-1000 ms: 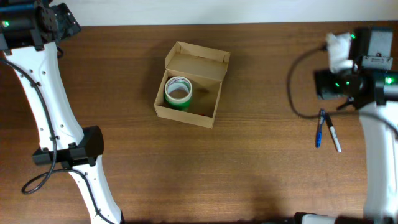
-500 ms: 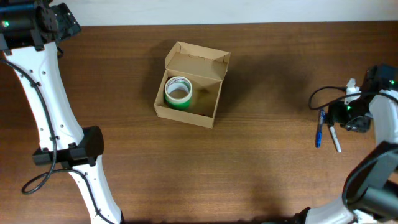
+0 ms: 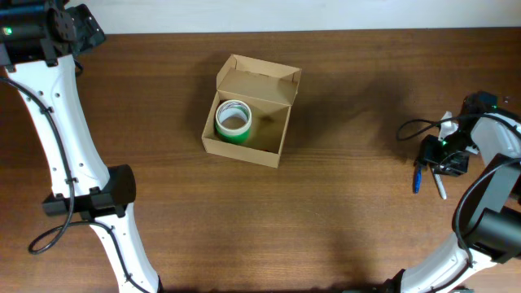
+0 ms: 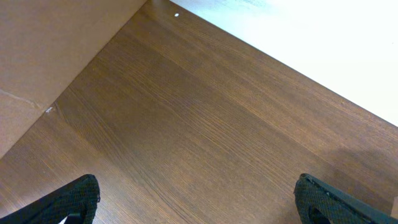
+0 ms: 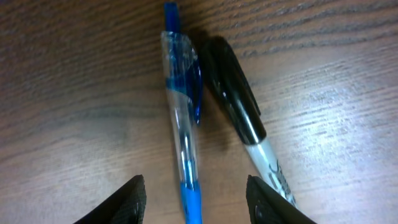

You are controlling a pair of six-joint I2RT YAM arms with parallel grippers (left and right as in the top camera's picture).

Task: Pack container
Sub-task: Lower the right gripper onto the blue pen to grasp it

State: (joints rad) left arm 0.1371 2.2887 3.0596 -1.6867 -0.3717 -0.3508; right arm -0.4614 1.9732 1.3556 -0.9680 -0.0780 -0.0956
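The tan cardboard container [image 3: 281, 137] stands open at the table's middle, its flap lid up at the back, with a green tape roll [image 3: 234, 121] inside on the left. A blue pen [image 3: 418, 176] and a black-capped marker [image 3: 438, 184] lie side by side at the right. My right gripper [image 3: 437, 159] is open right above them; in the right wrist view the blue pen [image 5: 183, 130] lies between its fingers [image 5: 194, 202] and the marker [image 5: 245, 134] runs towards the right finger. My left gripper [image 4: 198, 199] is open over bare wood at the far left corner.
The left arm's base and links [image 3: 89, 199] stand along the left side. The tan floor beyond the table's edge fills the upper left of the left wrist view. A cable [image 3: 407, 130] loops near the right arm.
The right arm swung from the back right forward and down onto the pen and marker; its gripper now sits low over them. The left arm, container and tape roll have not moved.
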